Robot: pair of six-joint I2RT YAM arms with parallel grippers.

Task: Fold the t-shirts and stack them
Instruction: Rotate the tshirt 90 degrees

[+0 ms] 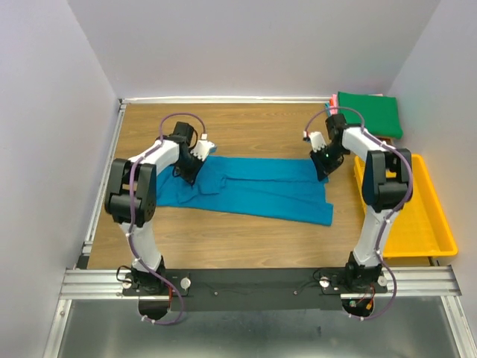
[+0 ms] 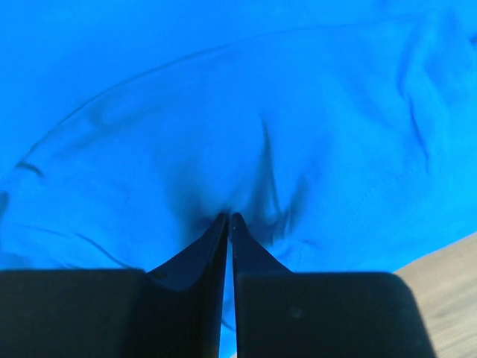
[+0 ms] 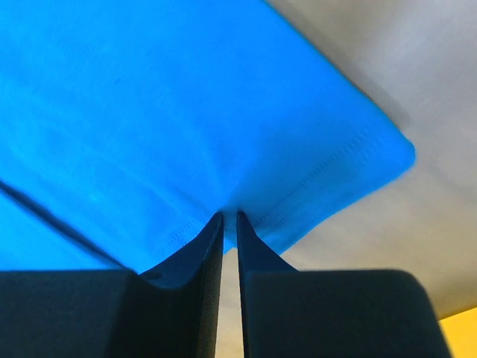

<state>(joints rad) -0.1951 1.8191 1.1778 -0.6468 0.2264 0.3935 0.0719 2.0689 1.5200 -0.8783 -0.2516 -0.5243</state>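
A teal-blue t-shirt (image 1: 253,190) lies stretched across the middle of the table. My left gripper (image 1: 190,170) is shut on its cloth near the left end; in the left wrist view the closed fingertips (image 2: 229,218) pinch a puckered fold of the blue shirt (image 2: 223,112). My right gripper (image 1: 326,167) is shut on the shirt's far right edge; in the right wrist view the tips (image 3: 229,216) pinch the stitched hem of the shirt (image 3: 164,112), down at the table top. A folded dark green t-shirt (image 1: 369,113) lies at the back right, with a pink edge (image 1: 332,99) showing beneath it.
A yellow plastic tray (image 1: 428,224) stands at the right side of the table, beside the right arm. Grey walls close in the table on the left, back and right. A metal rail runs along the near edge.
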